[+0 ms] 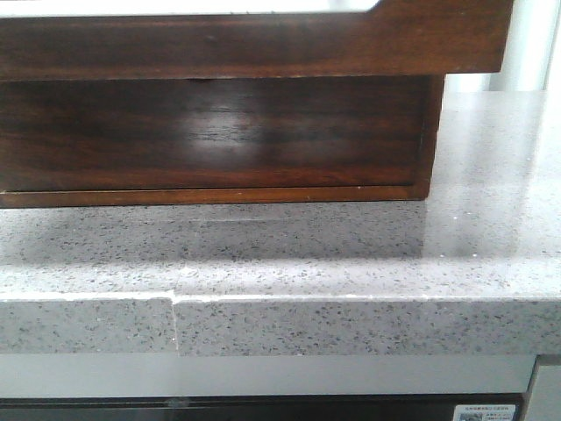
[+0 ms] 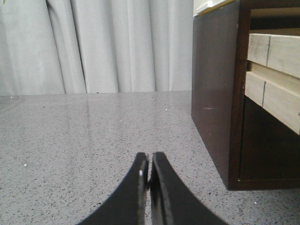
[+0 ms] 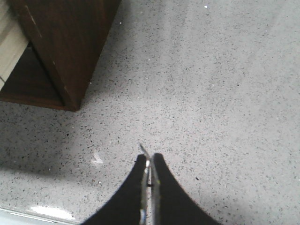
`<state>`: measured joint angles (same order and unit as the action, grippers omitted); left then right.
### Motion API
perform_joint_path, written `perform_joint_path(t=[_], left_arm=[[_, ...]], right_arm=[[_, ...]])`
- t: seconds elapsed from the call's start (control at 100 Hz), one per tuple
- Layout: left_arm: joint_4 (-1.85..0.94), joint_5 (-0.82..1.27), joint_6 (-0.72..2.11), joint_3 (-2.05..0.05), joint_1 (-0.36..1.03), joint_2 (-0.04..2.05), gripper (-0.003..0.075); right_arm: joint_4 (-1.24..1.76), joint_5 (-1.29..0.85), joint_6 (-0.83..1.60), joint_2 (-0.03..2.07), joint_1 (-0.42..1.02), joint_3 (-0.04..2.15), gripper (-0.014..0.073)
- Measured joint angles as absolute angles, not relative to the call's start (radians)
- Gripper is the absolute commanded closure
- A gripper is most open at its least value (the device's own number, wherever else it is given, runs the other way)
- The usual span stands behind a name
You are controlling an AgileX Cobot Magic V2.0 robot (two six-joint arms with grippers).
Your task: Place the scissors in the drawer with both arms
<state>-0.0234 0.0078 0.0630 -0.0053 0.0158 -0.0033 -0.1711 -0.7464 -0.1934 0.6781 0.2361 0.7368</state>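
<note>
The drawer [image 1: 263, 39] is glossy dark reddish-brown wood; its wide front panel fills the top of the front view, with a long shallow cut-away along its rim. Neither gripper shows in the front view. My left gripper [image 2: 149, 161] is shut and empty, low over the speckled counter, beside the dark cabinet [image 2: 213, 93]. My right gripper [image 3: 150, 161] is shut on something thin. A grey metal point [image 3: 143, 150] sticks out between its fingertips; it looks like the tip of the scissors. The rest of the scissors is hidden.
The grey speckled stone counter [image 1: 351, 254] has a front edge with a seam [image 1: 173, 324]. The cabinet's corner [image 3: 61, 42] stands near the right gripper. Pale wooden drawer sides [image 2: 276, 56] show inside the cabinet. White curtains [image 2: 93, 47] hang behind.
</note>
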Motion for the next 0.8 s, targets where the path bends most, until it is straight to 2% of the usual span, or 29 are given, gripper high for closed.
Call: perform_joint_path(t=[0.66,0.8], left_arm=[[-0.023,0.008,0.063,-0.005,0.016,-0.003,0.0741],[-0.023,0.008,0.063,-0.005,0.016,-0.003,0.0741]], right_arm=[[-0.173,-0.746,-0.195,0.674,0.236,0.737,0.0662],[-0.220,-0.680,-0.195,0.613,0.210,0.684,0.0662]])
